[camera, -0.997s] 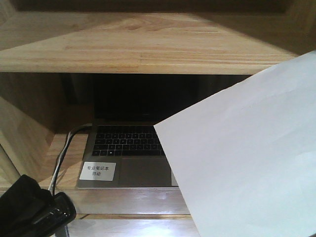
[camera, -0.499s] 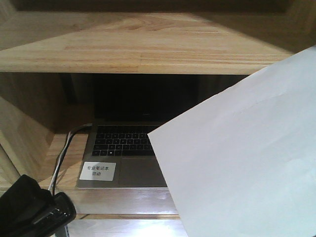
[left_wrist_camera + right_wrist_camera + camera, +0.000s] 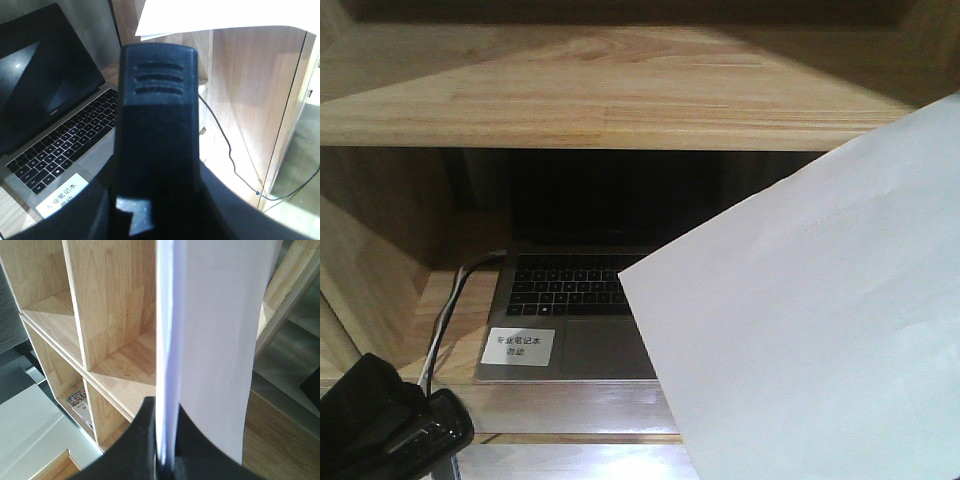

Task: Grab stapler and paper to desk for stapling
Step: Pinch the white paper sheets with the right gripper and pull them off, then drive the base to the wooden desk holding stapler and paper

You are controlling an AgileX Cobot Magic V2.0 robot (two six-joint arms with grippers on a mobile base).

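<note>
While the stapler (image 3: 157,115) is plain matte black with three ridges at its far end, the paper (image 3: 820,330) is blank white. Count: one stapler, one thin stack, one laptop (image 3: 570,285) with one visible label (image 3: 520,346). The left gripper (image 3: 155,200) is clamped on the stapler, whose long axis runs away from the wrist, up over the laptop. The right gripper (image 3: 165,440) pinches the paper edge-on, held aloft, with its corner pointing left across the laptop.

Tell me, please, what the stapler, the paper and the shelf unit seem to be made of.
The stapler: likely black plastic, slightly glossy, moulded ridges. The paper: thin matte white sheets, layered edges showing. The shelf unit: light jointed wood, visible grain, smooth finish.
</note>
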